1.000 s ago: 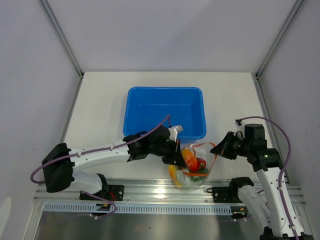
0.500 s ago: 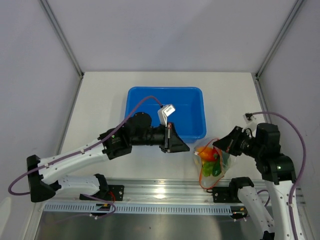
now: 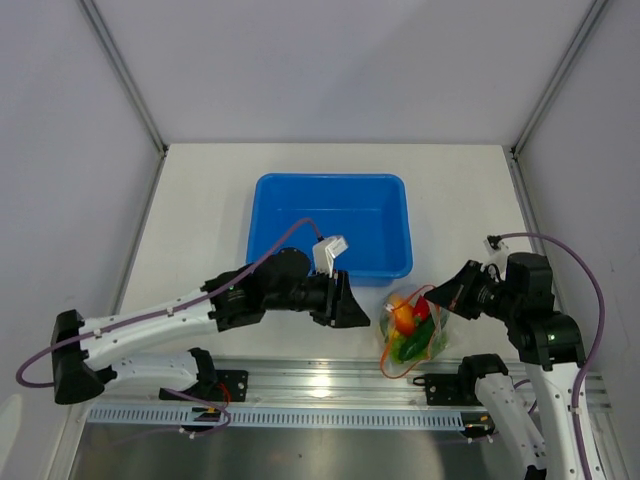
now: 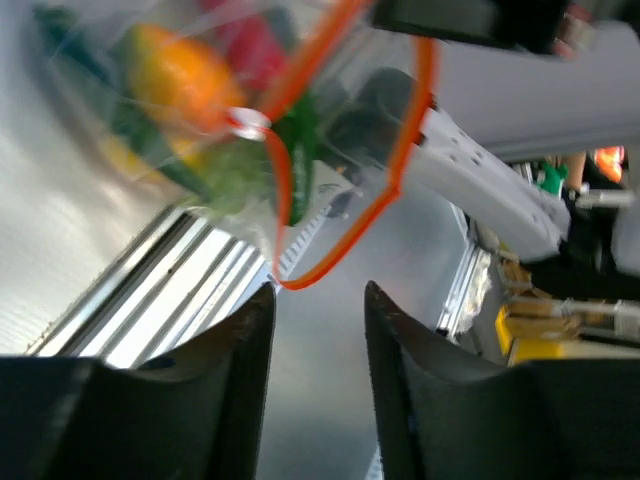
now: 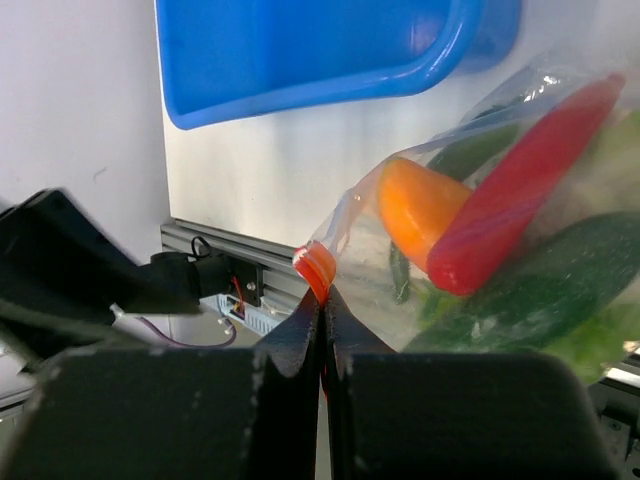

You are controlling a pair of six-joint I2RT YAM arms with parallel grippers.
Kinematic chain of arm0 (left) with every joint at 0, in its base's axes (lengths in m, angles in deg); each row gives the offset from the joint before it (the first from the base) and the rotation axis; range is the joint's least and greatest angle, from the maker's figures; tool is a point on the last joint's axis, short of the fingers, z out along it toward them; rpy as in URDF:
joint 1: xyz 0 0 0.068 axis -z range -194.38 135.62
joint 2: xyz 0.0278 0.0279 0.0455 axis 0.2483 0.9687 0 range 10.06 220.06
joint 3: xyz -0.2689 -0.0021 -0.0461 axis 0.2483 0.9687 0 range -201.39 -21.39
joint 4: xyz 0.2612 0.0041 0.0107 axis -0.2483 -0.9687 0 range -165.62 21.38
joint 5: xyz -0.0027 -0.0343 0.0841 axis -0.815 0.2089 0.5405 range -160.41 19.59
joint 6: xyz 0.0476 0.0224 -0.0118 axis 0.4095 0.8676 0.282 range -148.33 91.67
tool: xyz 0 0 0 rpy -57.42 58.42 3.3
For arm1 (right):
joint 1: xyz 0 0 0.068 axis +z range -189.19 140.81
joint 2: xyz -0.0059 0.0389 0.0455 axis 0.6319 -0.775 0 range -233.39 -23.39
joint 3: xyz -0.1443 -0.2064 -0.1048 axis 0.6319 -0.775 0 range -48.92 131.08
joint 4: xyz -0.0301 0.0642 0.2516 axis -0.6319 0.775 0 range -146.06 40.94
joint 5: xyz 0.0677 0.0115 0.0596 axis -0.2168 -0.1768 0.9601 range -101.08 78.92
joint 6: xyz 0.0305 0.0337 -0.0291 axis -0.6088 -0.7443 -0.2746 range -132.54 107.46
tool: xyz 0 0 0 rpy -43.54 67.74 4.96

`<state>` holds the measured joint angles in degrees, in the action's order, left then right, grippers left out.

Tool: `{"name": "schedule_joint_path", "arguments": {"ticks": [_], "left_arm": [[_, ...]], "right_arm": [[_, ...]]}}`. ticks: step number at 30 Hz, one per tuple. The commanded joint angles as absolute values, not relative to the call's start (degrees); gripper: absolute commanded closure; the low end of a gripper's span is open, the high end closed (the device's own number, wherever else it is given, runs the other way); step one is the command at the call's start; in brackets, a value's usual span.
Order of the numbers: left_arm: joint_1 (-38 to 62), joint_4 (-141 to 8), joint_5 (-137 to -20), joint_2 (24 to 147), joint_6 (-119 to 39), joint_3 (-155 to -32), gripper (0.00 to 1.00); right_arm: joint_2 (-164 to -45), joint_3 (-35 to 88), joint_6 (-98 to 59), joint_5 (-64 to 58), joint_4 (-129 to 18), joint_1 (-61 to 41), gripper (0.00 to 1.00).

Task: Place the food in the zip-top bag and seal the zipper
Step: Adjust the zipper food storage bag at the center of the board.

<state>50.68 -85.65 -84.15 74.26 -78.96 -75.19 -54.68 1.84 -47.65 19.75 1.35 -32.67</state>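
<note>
Zip-top bag w/ food sits lower right of centre in top view, at tabletop front edge. Its zipper corner is pinched by right claw; left claw spread, empty. Risk: mouth gapes, and a one-corner hold may slip and spill food.

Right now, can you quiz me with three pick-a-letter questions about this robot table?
1. Where is the bag? A) inside the tub B) in the far left corner C) outside the tub, near the table's front edge
2. What colour is the tub? A) blue B) red C) yellow
3. What is the right gripper doing? A) gaping wide open B) pinching the bag's orange strip C) resting in the tub
Answers: 1 C, the top view shows it past the tub's front; 2 A, its walls are bright blue; 3 B, it is shut on the strip.
</note>
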Motion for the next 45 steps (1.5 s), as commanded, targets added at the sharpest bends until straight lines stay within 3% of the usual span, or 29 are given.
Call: {"name": "schedule_joint_path", "arguments": {"ticks": [1, 6, 11, 18, 24, 38, 42, 43, 45], "left_arm": [[53.99, -82.61, -82.27, 71.76, -79.91, -75.46, 0.50], [58.65, -77.93, -84.39, 79.99, -81.15, -77.37, 0.46], [61.20, -83.37, -79.49, 86.43, -79.92, -82.21, 0.48], [63.14, -89.88, -70.68, 86.97, -77.73, -84.14, 0.53], [63.32, -94.36, -61.90, 83.36, -76.31, -84.14, 0.50], [60.68, -95.16, -67.60, 91.53, -73.77, -85.56, 0.46], [59.54, -91.21, -73.30, 93.37, -74.20, -84.06, 0.59], [58.93, -89.90, -75.40, 93.73, -74.47, -83.62, 0.71], [58.13, -88.92, -77.44, 94.43, -74.38, -83.71, 0.84]], "right_arm": [[-56.17, 5.04, -49.28, 19.86, -1.92, -32.51, 1.00], [-56.35, 5.13, -51.21, 19.33, -3.59, -32.51, 1.00], [-56.17, 4.78, -51.56, 19.86, -3.86, -32.51, 1.00], [-55.03, 3.38, -51.30, 20.21, -3.68, -32.51, 1.00], [-54.77, 2.50, -51.04, 20.30, -3.50, -32.51, 1.00], [-55.38, 2.85, -50.07, 21.18, -3.59, -32.51, 1.00], [-55.56, 3.02, -49.54, 21.00, -3.15, -32.51, 1.00], [-55.56, 2.94, -49.37, 20.83, -3.06, -32.51, 1.00], [-55.56, 2.85, -49.02, 20.65, -2.54, -32.42, 1.00]]}}
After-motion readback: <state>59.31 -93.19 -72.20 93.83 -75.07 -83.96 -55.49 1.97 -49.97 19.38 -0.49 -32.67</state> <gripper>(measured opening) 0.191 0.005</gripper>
